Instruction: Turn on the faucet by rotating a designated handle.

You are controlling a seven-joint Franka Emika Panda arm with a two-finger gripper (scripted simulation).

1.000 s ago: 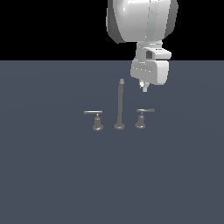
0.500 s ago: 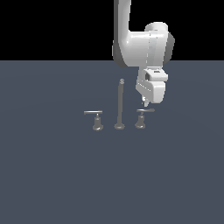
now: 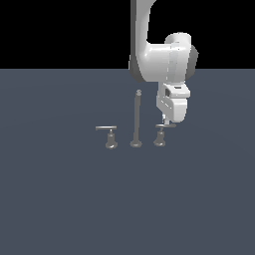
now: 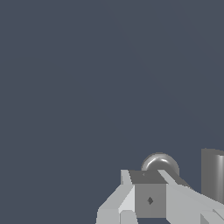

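Grey metal faucet [image 3: 136, 119], white arm [image 3: 162, 62].

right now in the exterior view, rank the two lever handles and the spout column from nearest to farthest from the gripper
1. The handle on the exterior view's right: the gripper is right at its lever.
2. The spout column, in the middle of the set, next over toward the exterior view's left.
3. The twin handle on the exterior view's left, beyond the column, farthest.

Flat, even simulator light, sharp and undistorted, no cast shadows; a soft highlight on the handle [image 4: 159, 164].
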